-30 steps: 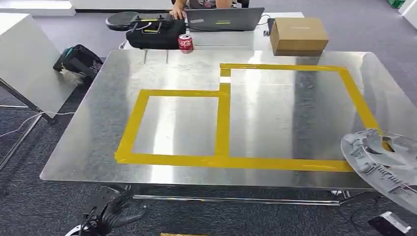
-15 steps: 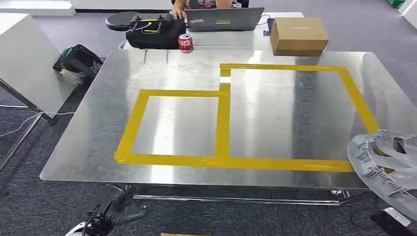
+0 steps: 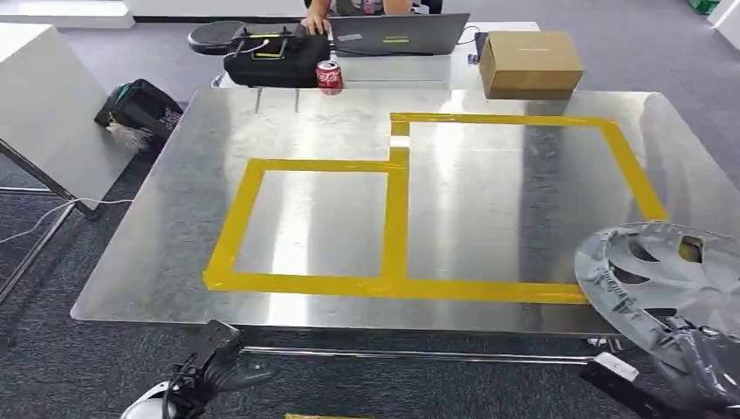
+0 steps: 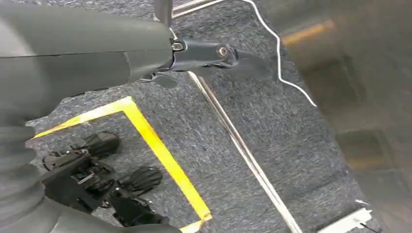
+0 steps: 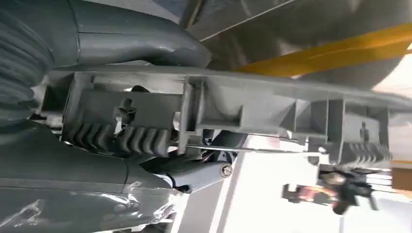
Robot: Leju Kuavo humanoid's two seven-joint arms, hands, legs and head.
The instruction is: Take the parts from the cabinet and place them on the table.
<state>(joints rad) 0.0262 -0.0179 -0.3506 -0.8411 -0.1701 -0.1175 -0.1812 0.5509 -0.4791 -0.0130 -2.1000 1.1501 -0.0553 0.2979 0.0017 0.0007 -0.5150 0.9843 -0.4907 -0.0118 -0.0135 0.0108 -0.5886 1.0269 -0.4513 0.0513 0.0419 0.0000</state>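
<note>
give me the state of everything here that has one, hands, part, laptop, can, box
right hand: grips the grey part by its rim
grey part: held over the near right corner of the table, not set down
left hand: holds nothing, hangs below the table's near edge
table: nothing inside the yellow tape squares
laptop: open
can: upright
cardboard box: closed

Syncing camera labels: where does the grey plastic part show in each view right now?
Head view: grey plastic part at the lower right, overhanging the table edge and covering the corner of the yellow tape.
Left wrist view: not in it.
Right wrist view: the ribbed part spans the middle, held by the right hand.
Shared landmark: the yellow tape.
</note>
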